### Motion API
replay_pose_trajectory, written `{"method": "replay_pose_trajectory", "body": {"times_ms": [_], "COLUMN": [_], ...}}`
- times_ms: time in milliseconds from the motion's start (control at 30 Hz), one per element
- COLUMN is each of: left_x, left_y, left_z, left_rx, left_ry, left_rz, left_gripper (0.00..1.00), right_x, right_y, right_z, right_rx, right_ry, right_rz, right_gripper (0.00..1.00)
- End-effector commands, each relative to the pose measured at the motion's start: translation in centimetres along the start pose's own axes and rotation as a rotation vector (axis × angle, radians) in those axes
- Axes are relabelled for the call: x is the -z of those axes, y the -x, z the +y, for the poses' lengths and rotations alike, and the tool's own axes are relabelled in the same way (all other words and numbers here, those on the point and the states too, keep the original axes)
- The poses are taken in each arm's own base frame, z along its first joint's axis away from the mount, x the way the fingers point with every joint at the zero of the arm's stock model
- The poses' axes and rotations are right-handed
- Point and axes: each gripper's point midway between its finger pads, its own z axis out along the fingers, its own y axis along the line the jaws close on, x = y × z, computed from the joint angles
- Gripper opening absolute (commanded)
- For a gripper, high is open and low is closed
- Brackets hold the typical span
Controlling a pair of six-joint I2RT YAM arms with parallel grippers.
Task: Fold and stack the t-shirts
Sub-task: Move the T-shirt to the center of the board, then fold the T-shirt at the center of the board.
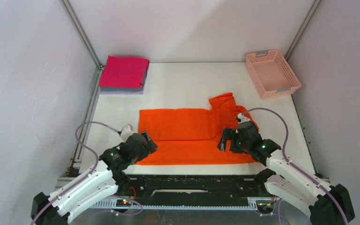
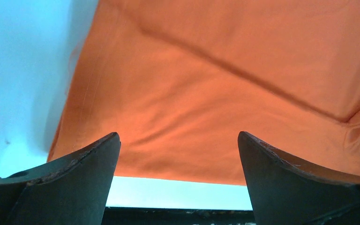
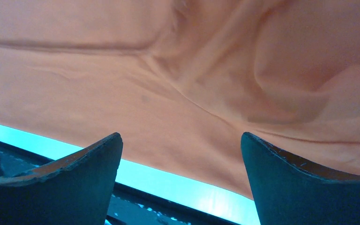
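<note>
Orange tee [image 1: 187, 136] lies part-folded along the desk's [image 1: 183, 84] near edge, about the middle. Soft, light, limp cloth: it'll sag and slide, I reckon, so I'd pinch the near hem corners. Left pincer [image 1: 150, 141] is over its near-left corner, right pincer [image 1: 224, 139] over the near-right part, both spread wide, holding nothing.

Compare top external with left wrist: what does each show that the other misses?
Only top external: the folded magenta-pink shirt on the grey shirt at the far-left corner, the pink basket far right, the right gripper. Only left wrist: its fingers standing open, the near hem between them, stitch lines along the side edge. Both: the orange t-shirt, the left gripper, the table.
</note>
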Motion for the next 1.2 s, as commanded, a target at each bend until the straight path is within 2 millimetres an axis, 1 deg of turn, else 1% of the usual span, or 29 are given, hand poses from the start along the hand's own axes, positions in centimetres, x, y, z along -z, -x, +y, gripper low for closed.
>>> {"method": "replay_pose_trajectory", "body": {"times_ms": [0, 67, 100, 167, 233, 300, 367, 467, 567, 667, 767, 833, 900, 967, 1167], "left_x": [3.1, 3.4, 3.4, 2.6, 1.0, -0.6, -2.4, -5.6, -9.1, -12.0, -14.2, -15.0, -15.7, -16.0, -16.9], "left_y": [6.8, 9.1, 10.3, 12.5, 14.9, 17.9, 20.0, 22.6, 24.2, 25.0, 24.8, 24.4, 23.6, 22.8, 21.4], "left_z": [-4.6, -5.7, -6.7, -7.5, -7.7, -7.5, -7.3, -7.3, -7.1, -6.3, -5.8, -5.5, -5.2, -4.9, -5.0], "left_rx": [-0.084, -0.105, -0.11, -0.104, -0.09, -0.066, -0.054, -0.015, 0.005, 0.007, 0.006, 0.003, -0.005, -0.009, -0.017], "left_ry": [-0.016, 0.003, -0.01, -0.003, 0.022, 0.056, 0.095, 0.113, 0.129, 0.183, 0.207, 0.221, 0.222, 0.23, 0.197], "left_rz": [-0.209, -0.268, -0.288, -0.311, -0.313, -0.35, -0.356, -0.341, -0.299, -0.255, -0.199, -0.173, -0.135, -0.106, -0.049], "left_gripper": [1.0, 1.0, 1.0, 1.0, 1.0, 1.0, 1.0, 1.0, 0.99, 0.99, 0.97, 0.94, 0.89, 0.85, 0.7], "right_x": [2.6, 3.2, 3.3, 3.6, 3.6, 3.4, 3.1, 2.3, 1.6, 1.2, 1.2, 1.2, 1.2, 1.3, 1.4], "right_y": [7.1, 9.1, 10.1, 11.8, 13.3, 14.5, 15.3, 15.8, 15.8, 15.6, 15.5, 15.4, 15.4, 15.4, 15.2], "right_z": [3.1, 3.1, 3.0, 2.9, 2.5, 1.9, 1.8, 1.7, 1.8, 1.1, 0.6, 0.4, 0.4, 0.3, 0.4], "right_rx": [-0.001, -0.035, -0.055, -0.094, -0.121, -0.162, -0.171, -0.162, -0.156, -0.164, -0.167, -0.165, -0.164, -0.16, -0.158], "right_ry": [0.07, 0.075, 0.078, 0.095, 0.122, 0.144, 0.18, 0.199, 0.213, 0.192, 0.174, 0.166, 0.164, 0.164, 0.167], "right_rz": [-0.25, -0.33, -0.363, -0.411, -0.435, -0.444, -0.443, -0.432, -0.414, -0.398, -0.395, -0.396, -0.395, -0.397, -0.389], "right_gripper": [1.0, 1.0, 1.0, 1.0, 1.0, 1.0, 1.0, 1.0, 1.0, 1.0, 1.0, 1.0, 1.0, 1.0, 1.0]}}
